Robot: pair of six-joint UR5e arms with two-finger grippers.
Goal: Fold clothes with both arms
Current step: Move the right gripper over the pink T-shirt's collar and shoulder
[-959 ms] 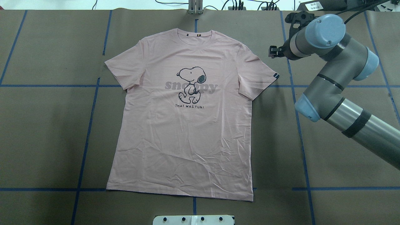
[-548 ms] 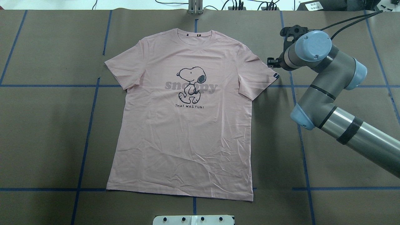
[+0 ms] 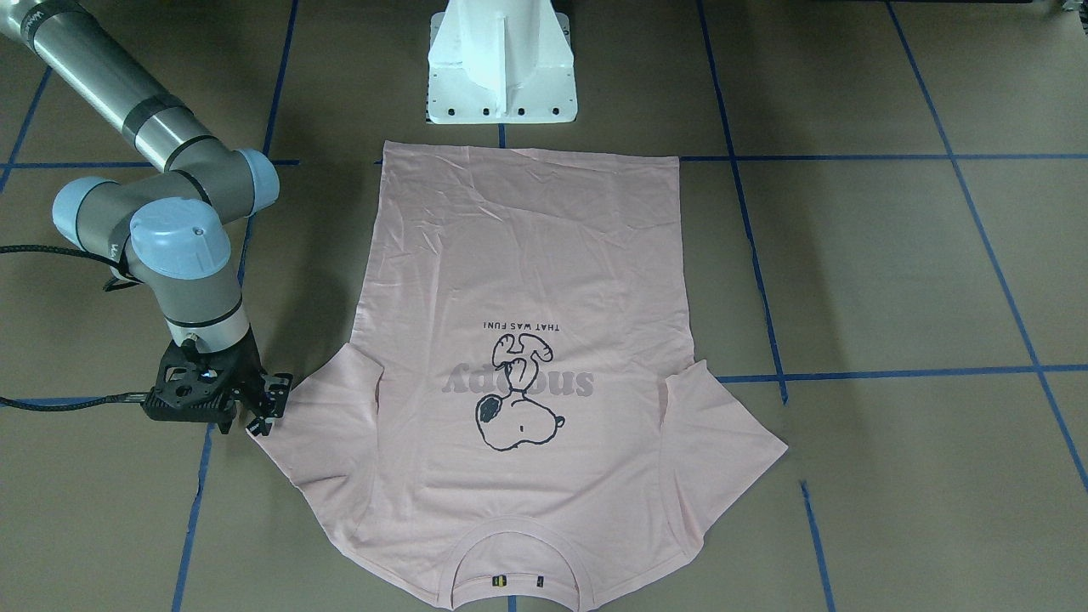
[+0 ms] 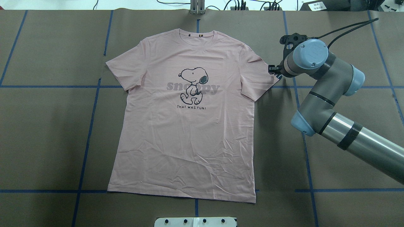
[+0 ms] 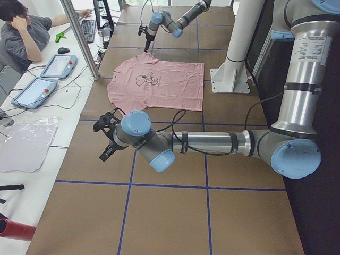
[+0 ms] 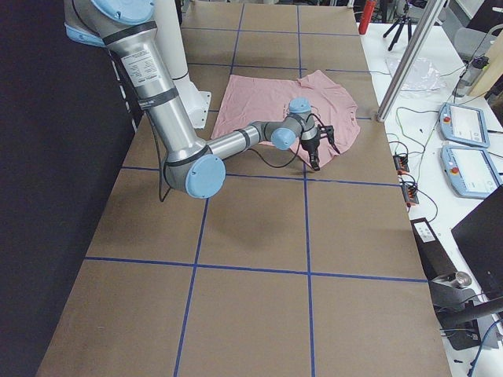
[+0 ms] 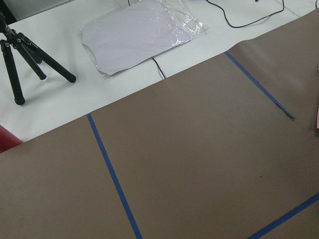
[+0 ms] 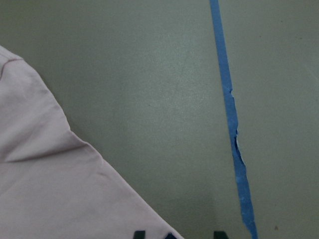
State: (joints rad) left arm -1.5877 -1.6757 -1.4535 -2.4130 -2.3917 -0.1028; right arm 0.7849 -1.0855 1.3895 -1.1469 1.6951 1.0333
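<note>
Just dropped nearer, right gripper (image 3: 267,406) now at the right sleeve tip (image 3: 299,418) of the shirt (image 3: 527,255), fingers apart, pinch not yet made; the far-left left gripper is open and empty

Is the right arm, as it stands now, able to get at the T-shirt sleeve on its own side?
Probably yes. The right gripper hangs at the outer tip of that sleeve, its jaws apparently open, and that tip lies between them.
</note>
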